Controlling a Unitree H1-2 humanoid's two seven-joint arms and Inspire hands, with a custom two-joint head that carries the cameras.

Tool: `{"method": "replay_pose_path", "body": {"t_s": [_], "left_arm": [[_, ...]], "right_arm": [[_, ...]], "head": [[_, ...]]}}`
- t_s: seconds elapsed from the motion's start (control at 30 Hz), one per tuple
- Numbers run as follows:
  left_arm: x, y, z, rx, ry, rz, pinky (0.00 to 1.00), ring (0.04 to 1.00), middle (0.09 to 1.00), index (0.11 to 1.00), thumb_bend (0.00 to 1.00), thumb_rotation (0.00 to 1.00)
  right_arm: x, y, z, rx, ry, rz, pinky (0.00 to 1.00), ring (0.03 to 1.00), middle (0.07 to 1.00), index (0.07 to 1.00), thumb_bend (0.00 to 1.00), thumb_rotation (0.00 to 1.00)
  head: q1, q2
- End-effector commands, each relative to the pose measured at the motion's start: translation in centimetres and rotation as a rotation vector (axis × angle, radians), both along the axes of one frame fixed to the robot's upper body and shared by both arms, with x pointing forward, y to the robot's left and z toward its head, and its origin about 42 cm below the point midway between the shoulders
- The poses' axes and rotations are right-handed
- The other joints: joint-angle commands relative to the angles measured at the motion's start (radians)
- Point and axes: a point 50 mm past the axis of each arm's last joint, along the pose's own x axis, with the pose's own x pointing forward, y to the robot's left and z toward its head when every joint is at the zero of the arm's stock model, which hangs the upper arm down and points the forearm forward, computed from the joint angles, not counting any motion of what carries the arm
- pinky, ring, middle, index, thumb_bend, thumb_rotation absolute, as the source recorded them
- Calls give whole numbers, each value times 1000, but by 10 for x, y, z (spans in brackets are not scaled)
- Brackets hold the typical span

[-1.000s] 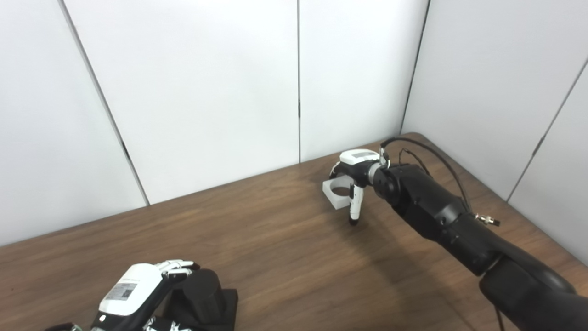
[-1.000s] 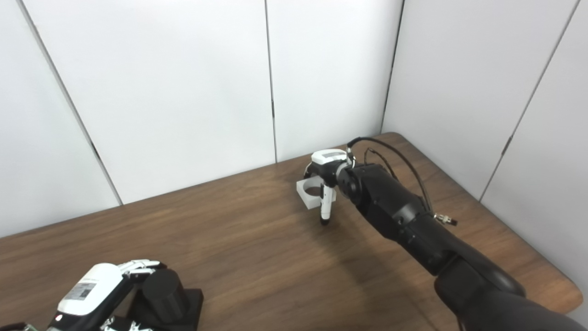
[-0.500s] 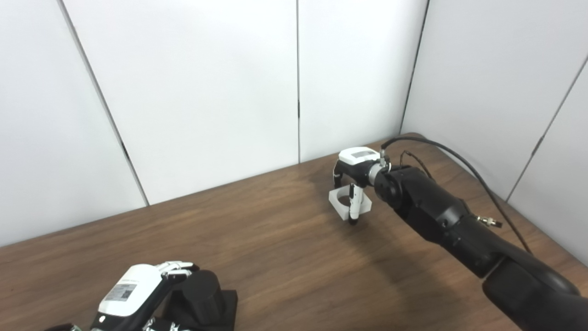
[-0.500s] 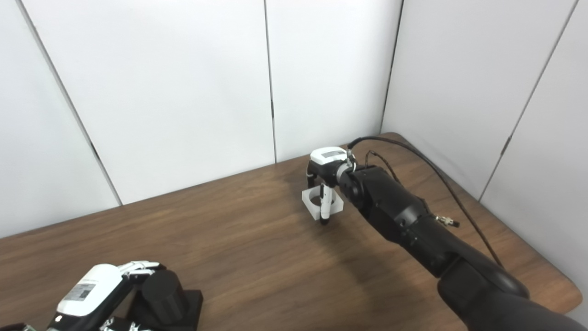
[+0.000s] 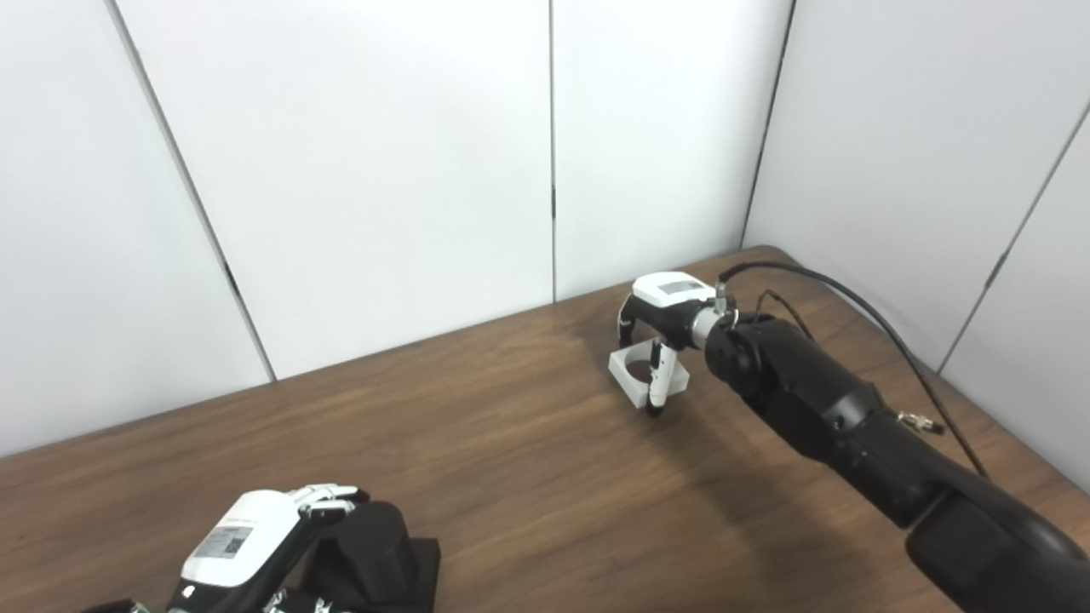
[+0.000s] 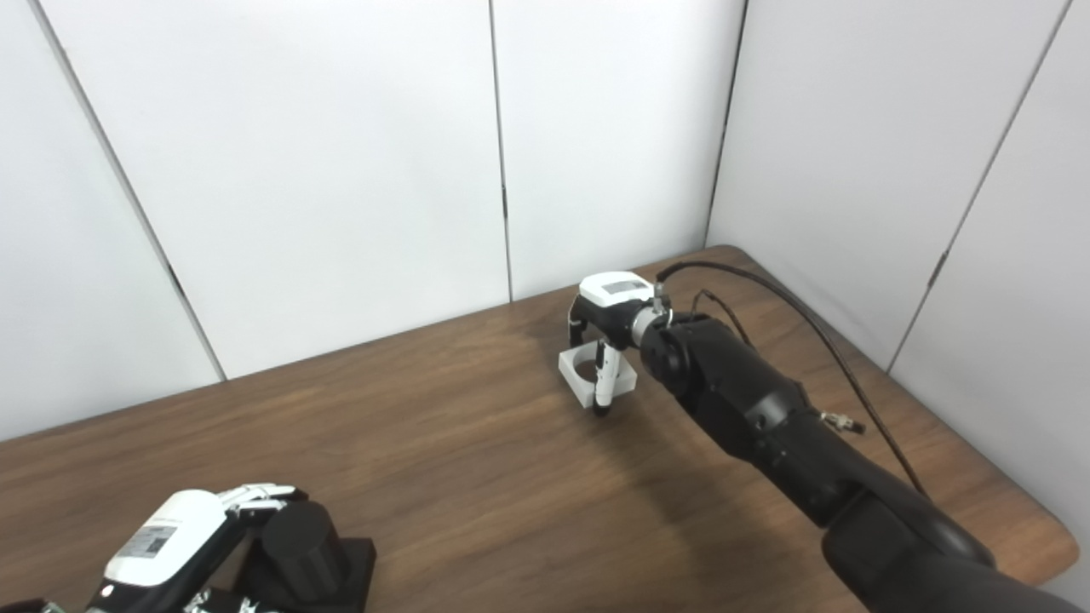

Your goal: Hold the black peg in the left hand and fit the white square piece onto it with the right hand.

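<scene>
The black peg (image 5: 375, 538), a stout cylinder on a square black base, stands at the table's near left corner. My left hand (image 5: 243, 541) is wrapped around it from the left, with its fingers (image 5: 328, 494) curled over the cylinder's top edge. The white square piece (image 5: 624, 385), with a round hole through it, lies at the far right of the table. My right hand (image 5: 660, 311) reaches down over the piece. Its thumb runs down the near side to the table and its fingers sit behind, closed on the piece.
The brown wooden table (image 5: 511, 460) runs up to white wall panels at the back and right. A black cable (image 5: 860, 298) loops above my right forearm. The table's rounded right corner (image 6: 1052, 545) shows near the arm.
The white piece was tilted and further left in my right hand a second ago. It now sits lower and flatter, slightly right. My right forearm has shifted right. The left hand and peg are unchanged.
</scene>
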Motion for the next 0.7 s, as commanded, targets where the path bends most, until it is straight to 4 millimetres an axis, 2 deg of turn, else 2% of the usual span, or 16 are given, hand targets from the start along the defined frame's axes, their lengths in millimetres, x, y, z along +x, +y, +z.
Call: {"method": "replay_pose_path", "body": {"t_s": [0.0, 0.1, 0.27, 0.6, 0.67], "left_arm": [[-9, 13, -22, 119, 82, 11, 768, 836, 824, 489, 524, 59], [-8, 13, -24, 124, 84, 18, 777, 843, 830, 489, 524, 60], [-7, 11, -26, 116, 85, 17, 779, 845, 835, 489, 524, 62], [-5, 1, -28, 138, 91, 28, 809, 870, 847, 490, 524, 67], [-4, -2, -28, 136, 98, 30, 822, 877, 854, 490, 524, 67]], "right_arm": [[5, 2, 35, -23, -118, 38, 937, 862, 773, 478, 521, 131], [1, 12, 43, -9, -149, 62, 948, 870, 771, 479, 521, 130], [-4, 26, 55, 47, -182, 115, 955, 882, 774, 479, 520, 127], [-18, 54, 71, 56, -228, 285, 886, 860, 774, 479, 518, 132], [-21, 58, 75, 69, -228, 312, 890, 864, 780, 478, 518, 132]], "head": [[13, 7], [36, 15], [114, 33], [232, 59], [280, 69]]}}
